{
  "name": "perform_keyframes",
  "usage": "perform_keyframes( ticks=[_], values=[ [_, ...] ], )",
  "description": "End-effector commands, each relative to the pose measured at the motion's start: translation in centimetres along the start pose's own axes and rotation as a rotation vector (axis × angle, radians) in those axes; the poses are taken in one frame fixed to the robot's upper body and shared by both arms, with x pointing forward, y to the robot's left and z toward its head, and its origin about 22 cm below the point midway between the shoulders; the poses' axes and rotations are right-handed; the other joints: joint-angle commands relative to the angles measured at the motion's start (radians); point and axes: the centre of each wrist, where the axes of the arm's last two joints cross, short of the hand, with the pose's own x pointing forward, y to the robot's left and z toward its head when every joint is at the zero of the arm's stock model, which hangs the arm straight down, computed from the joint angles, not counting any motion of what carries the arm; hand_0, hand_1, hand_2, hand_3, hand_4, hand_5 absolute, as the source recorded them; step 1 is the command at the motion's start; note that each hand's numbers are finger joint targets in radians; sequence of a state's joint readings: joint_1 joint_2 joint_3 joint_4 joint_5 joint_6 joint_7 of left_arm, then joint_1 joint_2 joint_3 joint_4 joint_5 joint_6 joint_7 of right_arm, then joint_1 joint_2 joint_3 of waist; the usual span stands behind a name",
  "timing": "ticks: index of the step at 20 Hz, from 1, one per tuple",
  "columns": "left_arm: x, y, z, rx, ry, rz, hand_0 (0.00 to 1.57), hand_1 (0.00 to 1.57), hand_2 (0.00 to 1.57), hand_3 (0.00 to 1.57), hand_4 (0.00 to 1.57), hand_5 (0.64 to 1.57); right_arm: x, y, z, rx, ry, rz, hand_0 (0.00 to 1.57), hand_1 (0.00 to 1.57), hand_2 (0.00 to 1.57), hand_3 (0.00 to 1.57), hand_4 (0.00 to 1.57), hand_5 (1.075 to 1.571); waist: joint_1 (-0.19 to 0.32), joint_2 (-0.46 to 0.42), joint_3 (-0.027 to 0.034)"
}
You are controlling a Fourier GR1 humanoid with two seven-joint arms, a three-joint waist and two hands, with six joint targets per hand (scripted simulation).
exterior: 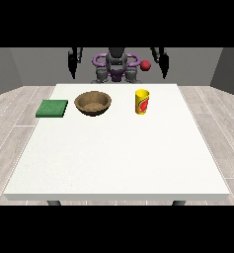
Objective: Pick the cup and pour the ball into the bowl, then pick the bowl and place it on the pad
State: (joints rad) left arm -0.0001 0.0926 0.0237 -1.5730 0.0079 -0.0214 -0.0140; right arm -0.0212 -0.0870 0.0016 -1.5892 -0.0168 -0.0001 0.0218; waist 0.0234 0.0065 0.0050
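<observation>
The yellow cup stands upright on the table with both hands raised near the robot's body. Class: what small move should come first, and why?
Probably the robot hand at the view's right should come down toward the yellow cup. The cup stands upright and untouched on that side of the white table, beside the wooden bowl, and both hands hang far from it. The green pad comes later.

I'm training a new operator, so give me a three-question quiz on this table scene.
1. True or false: the yellow cup stands upright.
2. Which lies nearest the view's left: A) cup B) wooden bowl C) green pad?
3. Fill in: the bowl sits between the pad and the ____.

Key: 1 true; 2 C; 3 cup.
</observation>
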Motion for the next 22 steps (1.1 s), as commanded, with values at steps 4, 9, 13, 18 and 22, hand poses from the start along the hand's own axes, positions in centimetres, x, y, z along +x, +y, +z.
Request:
perform_keyframes(
  ticks=[4,9,13,18,22],
  values=[
    [2.5,1.1,-0.1,0.003,-0.018,-0.032,0.00,0.00,0.00,0.00,0.66,1.566,2.5,-0.9,-0.1,-0.002,-0.014,0.031,0.00,0.00,0.00,0.00,0.87,1.533,0.001,-0.230,-0.0038],
    [3.6,-2.5,0.4,0.029,0.200,0.223,0.00,0.00,0.00,0.00,0.64,1.563,1.8,-0.1,2.8,-0.029,0.217,-0.151,0.00,0.00,0.00,0.00,0.86,1.534,-0.091,-0.404,-0.0046],
    [8.2,-3.6,-0.6,0.046,0.167,0.214,0.00,0.00,0.00,0.00,0.62,1.564,5.0,0.1,3.3,-0.032,0.187,-0.151,0.00,0.00,0.00,0.00,0.86,1.531,-0.097,-0.361,-0.0047],
    [10.0,-5.0,-0.3,0.023,0.007,0.161,0.00,0.00,0.00,0.00,0.56,1.555,9.8,-0.6,3.1,-0.069,0.044,-0.131,0.00,0.00,0.00,0.00,0.76,1.548,-0.078,-0.210,-0.0051],
    [8.6,-3.7,-2.9,0.048,-0.131,0.145,0.00,0.00,0.00,0.00,0.61,1.555,9.1,-0.6,1.3,-0.026,-0.119,-0.123,0.00,0.00,0.00,0.00,0.72,1.540,-0.096,-0.021,-0.0051]
  ],
)
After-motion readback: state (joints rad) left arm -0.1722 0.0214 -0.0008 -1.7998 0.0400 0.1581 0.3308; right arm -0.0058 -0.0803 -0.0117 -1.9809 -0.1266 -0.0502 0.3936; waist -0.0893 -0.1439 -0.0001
